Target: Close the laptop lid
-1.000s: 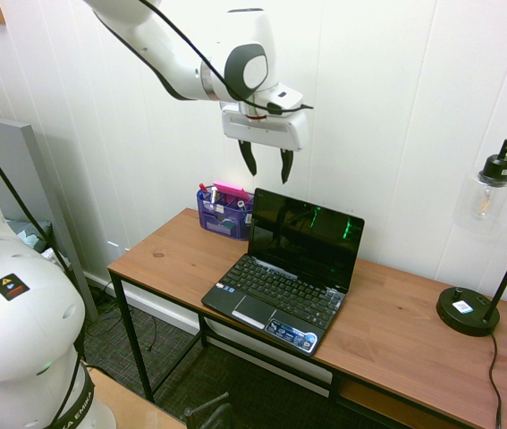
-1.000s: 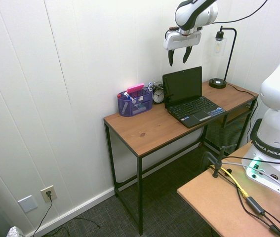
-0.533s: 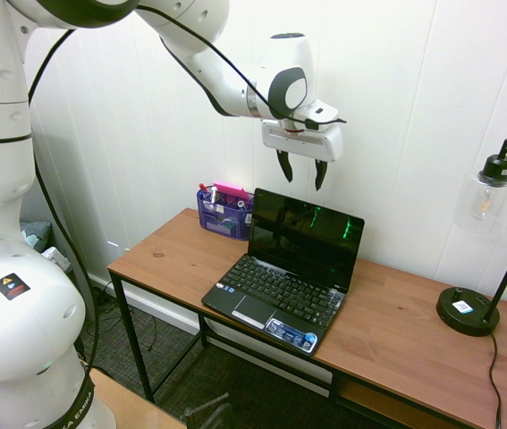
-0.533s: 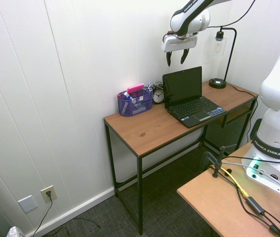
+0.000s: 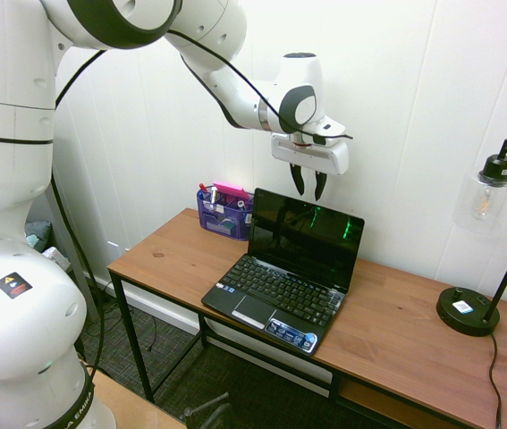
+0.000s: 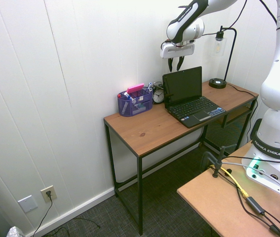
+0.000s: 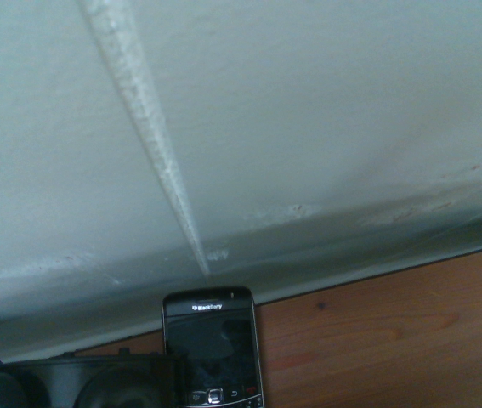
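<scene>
the gripper (image 5: 309,189) is hanging spread and empty, pointing down, just above the upright lid (image 5: 305,236); a phone (image 7: 213,348) is lying below it.

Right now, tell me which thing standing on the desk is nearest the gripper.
The laptop lid: its top edge sits just below the gripper, while the purple organizer and lamp stand off to either side.

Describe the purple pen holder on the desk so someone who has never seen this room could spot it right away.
Find the wooden desk against the white panelled wall. At its back edge, beside the open black laptop, on the side away from the lamp, stands the pen holder. It is the only purple thing there: a mesh caddy with something bright pink on top.
</scene>
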Controlling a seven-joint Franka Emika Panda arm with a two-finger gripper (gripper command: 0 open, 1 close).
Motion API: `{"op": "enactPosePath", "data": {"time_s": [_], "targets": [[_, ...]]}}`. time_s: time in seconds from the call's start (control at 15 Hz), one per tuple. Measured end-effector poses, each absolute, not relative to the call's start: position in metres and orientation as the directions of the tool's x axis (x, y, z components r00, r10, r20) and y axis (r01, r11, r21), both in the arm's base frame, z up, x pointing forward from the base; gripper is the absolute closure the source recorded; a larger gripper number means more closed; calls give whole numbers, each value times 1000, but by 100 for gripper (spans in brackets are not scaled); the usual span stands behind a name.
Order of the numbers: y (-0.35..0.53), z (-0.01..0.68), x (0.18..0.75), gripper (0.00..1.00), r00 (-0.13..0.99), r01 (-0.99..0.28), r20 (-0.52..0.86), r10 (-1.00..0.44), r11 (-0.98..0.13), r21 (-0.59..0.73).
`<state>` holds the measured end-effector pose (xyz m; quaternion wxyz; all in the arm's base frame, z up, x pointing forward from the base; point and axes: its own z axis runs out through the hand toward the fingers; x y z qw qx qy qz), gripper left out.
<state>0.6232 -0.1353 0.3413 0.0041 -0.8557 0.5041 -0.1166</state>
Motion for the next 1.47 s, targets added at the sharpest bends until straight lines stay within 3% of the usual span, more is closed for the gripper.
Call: {"op": "enactPosePath", "data": {"time_s": [0.93,1.47], "targets": [[-144,324,616,100,443,-887,140,-885,-456,-71],[-138,333,572,100,444,-892,103,-890,-450,-47]]}}
